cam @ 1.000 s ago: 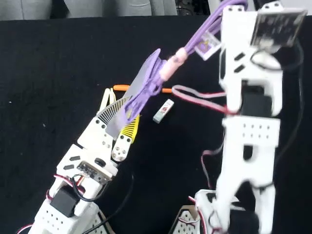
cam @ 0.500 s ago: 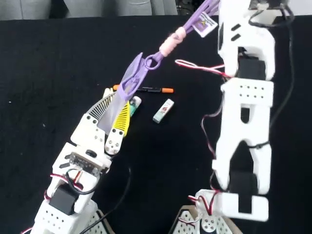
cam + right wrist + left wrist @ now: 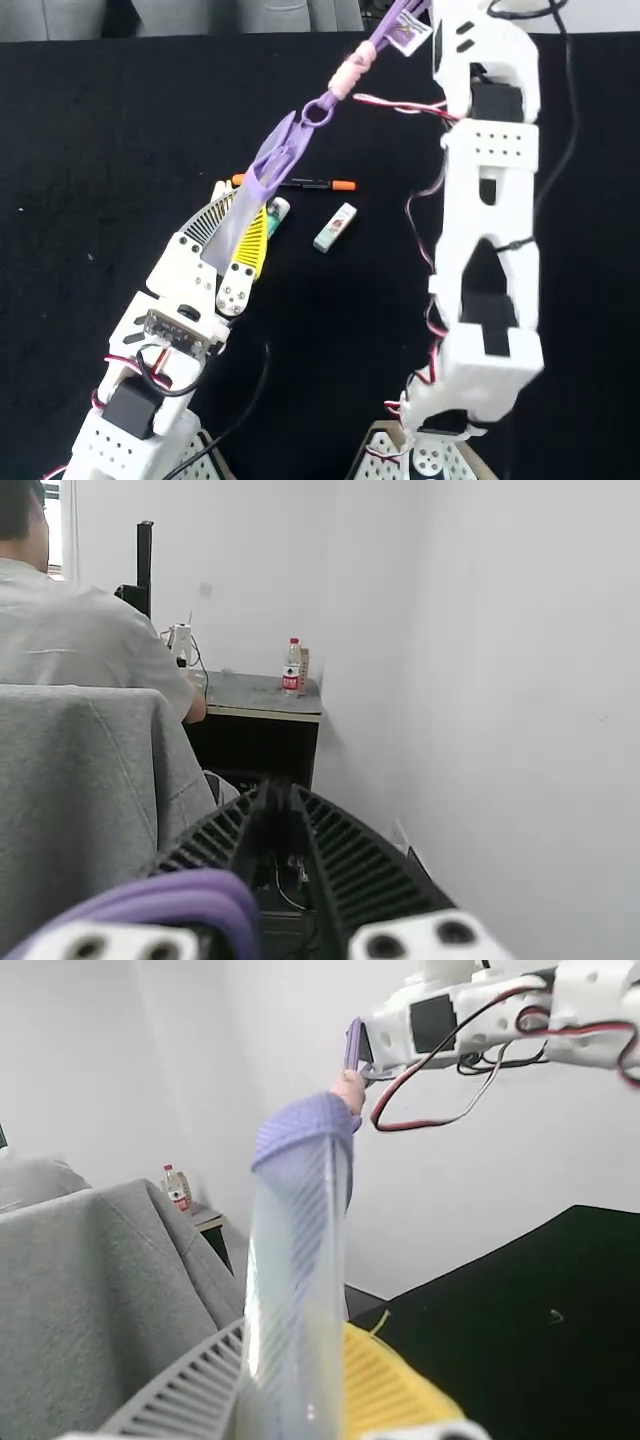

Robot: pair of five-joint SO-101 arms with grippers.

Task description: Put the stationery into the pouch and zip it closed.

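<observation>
Black table, pouch stretched diagonally, near-left to far-right

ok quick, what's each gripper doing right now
left gripper: closed, holding the pouch
right gripper: closed, holding the strap on the pouch's end

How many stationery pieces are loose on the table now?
3: a pen with orange ends lying under the lifted pouch, a small white piece near it, and a green-tipped item half hidden by the pouch. Others may be hidden.
</observation>
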